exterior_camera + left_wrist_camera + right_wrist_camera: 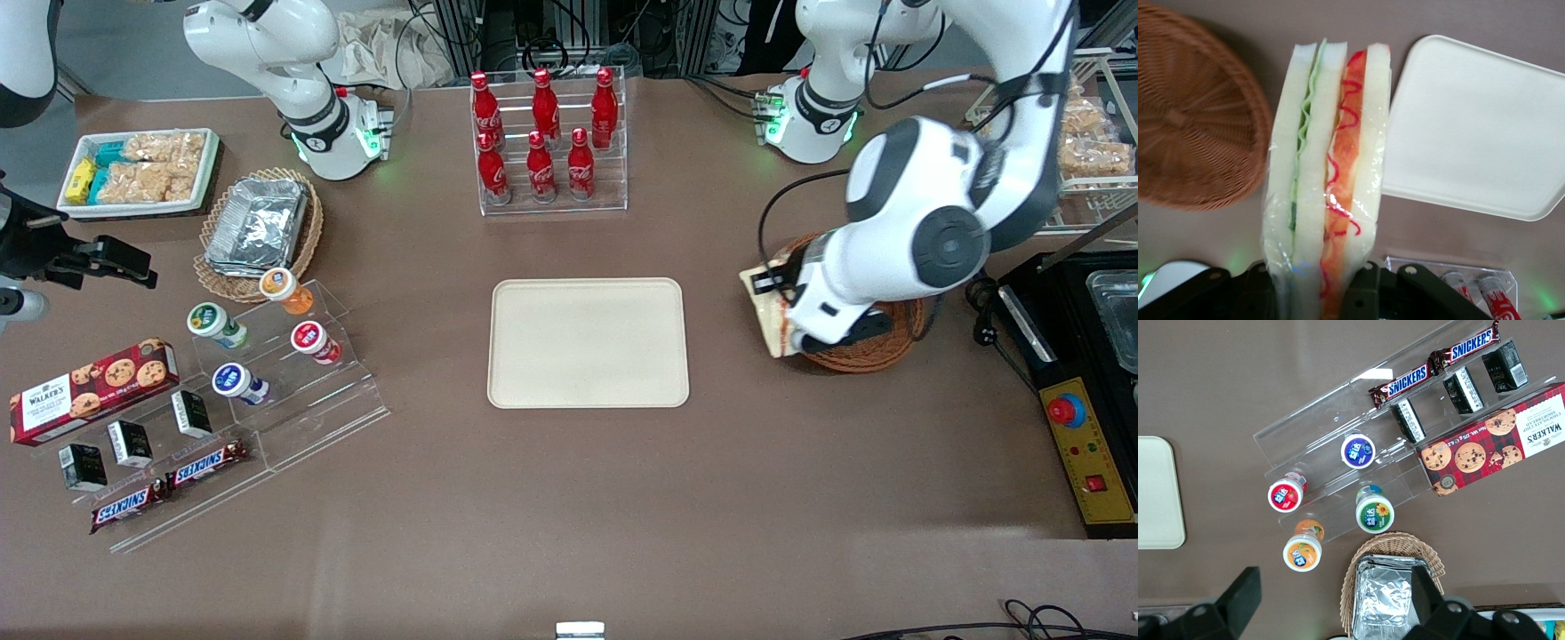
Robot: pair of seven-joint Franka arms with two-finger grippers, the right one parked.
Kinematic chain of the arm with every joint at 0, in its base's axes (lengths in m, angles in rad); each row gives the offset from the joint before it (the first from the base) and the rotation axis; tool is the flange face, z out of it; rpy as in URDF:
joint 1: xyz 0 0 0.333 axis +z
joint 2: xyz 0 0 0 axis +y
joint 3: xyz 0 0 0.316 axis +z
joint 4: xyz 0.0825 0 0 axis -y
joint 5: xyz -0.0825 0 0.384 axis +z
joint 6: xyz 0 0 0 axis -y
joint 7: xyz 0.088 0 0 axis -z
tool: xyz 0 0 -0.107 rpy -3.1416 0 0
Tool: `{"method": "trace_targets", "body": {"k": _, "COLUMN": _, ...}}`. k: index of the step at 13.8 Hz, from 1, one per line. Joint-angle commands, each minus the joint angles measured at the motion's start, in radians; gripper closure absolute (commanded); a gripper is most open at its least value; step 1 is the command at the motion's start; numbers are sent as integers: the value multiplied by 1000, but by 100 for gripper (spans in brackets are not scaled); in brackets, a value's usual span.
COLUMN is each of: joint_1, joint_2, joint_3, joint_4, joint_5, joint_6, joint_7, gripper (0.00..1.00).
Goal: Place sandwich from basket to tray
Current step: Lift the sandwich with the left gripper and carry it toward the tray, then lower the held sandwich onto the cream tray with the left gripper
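Observation:
The sandwich (1328, 167), pale bread in clear wrap with green and red filling at its cut edge, hangs down from my left gripper (1318, 287), which is shut on its upper end. The reddish-brown wicker basket (1191, 120) lies beside it, with nothing showing inside. The cream tray (1471, 127) lies on the sandwich's other flank. In the front view the gripper (782, 307) hangs over the basket's (876, 354) rim on the side toward the tray (589, 342), with the sandwich (765, 302) partly hidden by the arm.
A clear rack of red cola bottles (551, 142) stands farther from the front camera than the tray. A black and yellow control box (1085, 453) sits at the working arm's end. A tan basket with foil containers (258, 227) and snack stands (267, 356) lie toward the parked arm's end.

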Motion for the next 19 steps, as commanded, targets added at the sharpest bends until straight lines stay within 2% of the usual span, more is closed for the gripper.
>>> {"method": "trace_targets", "body": {"k": 1, "joint_1": -76, "joint_2": 96, "joint_3": 11, "joint_4": 43, "joint_5": 22, "joint_6": 50, "joint_7": 4, "gripper": 70}}
{"method": "trace_targets", "body": {"k": 9, "joint_1": -176, "joint_2": 289, "joint_3": 11, "joint_4": 46, "joint_5": 83, "joint_6": 172, "joint_7": -1, "gripper": 71}}
{"method": "trace_targets", "body": {"k": 12, "joint_1": -203, "joint_2": 352, "joint_3": 12, "joint_4": 64, "joint_5": 85, "joint_6": 243, "joint_7": -10, "gripper": 71}}
{"method": "trace_targets", "body": {"k": 16, "joint_1": -213, "joint_2": 400, "joint_3": 12, "joint_4": 79, "joint_5": 140, "joint_6": 254, "joint_7": -16, "gripper": 71}}
{"method": "trace_targets", "body": {"k": 19, "joint_1": -213, "joint_2": 421, "joint_3": 12, "joint_4": 87, "joint_5": 141, "joint_6": 260, "joint_7": -16, "gripper": 71}}
